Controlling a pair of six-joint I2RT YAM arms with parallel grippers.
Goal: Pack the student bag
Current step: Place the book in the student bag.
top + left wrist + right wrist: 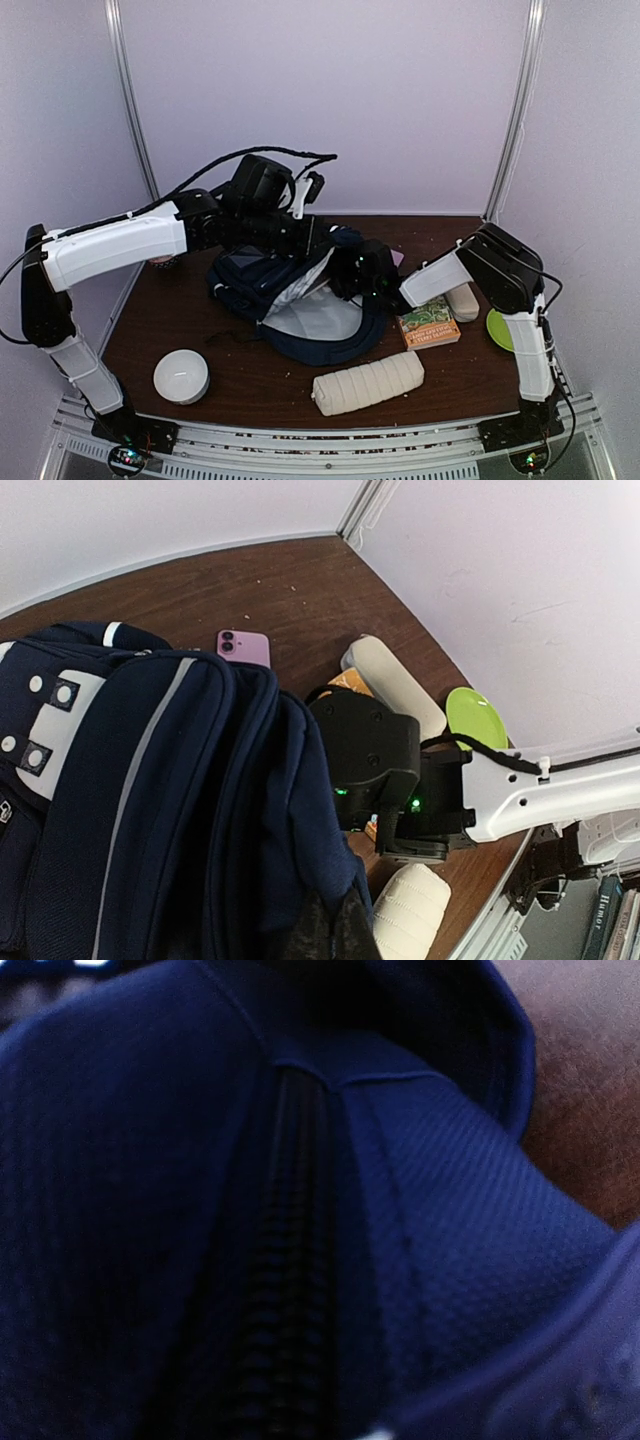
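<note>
The student bag (285, 290) is a dark navy backpack lying in the middle of the table, its mouth open and its light grey lining (315, 318) showing. My left gripper (303, 238) is at the bag's far upper edge. In the left wrist view it (335, 935) is shut on a fold of the navy fabric (200, 800). My right gripper (355, 277) presses against the bag's right rim, its fingers hidden by the fabric. The right wrist view shows navy cloth (450, 1260) and a dark zipper (275, 1310) very close up.
A white ribbed pouch (368, 382) lies in front of the bag, and a white round object (181, 376) at front left. A small book (429, 322), a cream case (462, 300) and a green plate (497, 330) sit under the right arm. A pink phone (244, 646) lies behind the bag.
</note>
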